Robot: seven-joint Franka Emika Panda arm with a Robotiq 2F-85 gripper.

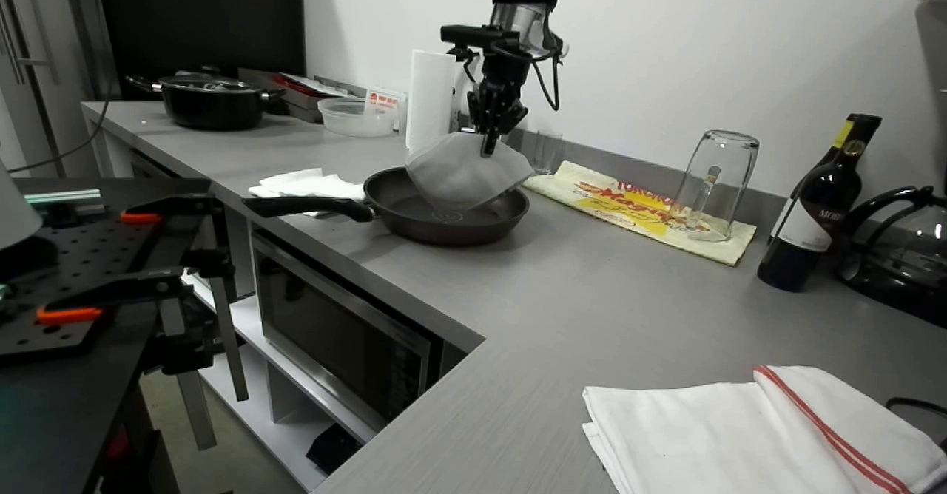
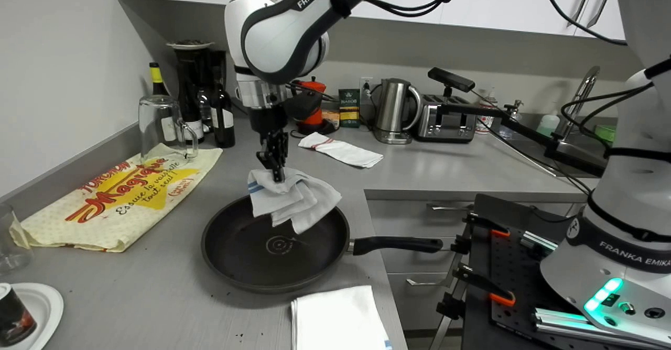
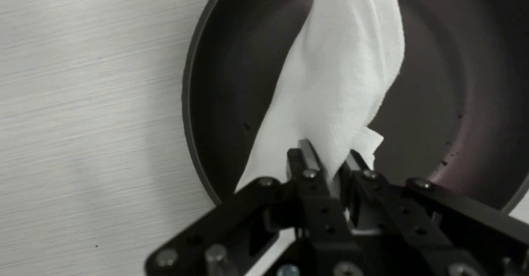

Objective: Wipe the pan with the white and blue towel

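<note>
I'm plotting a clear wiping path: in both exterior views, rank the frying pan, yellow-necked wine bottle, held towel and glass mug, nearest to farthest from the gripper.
1. Held towel: pinched in the gripper.
2. Frying pan: below the gripper.
3. Glass mug: on the printed cloth.
4. Yellow-necked wine bottle: beyond the mug.

A round dark frying pan [image 2: 246, 261] lies level, open side up, left of the lower centre in an exterior view, its straight black handle [image 2: 398, 244] pointing right, a pale circular mark at mid-base. Over its upper part hangs a white cloth towel with blue stripes [image 2: 301, 198], pinched near the top, loosely folded, the stripes at its left edge. In the wrist view the towel stretches, creased, from the lower middle to the top of the frame; whether it touches the base cannot be told
</note>
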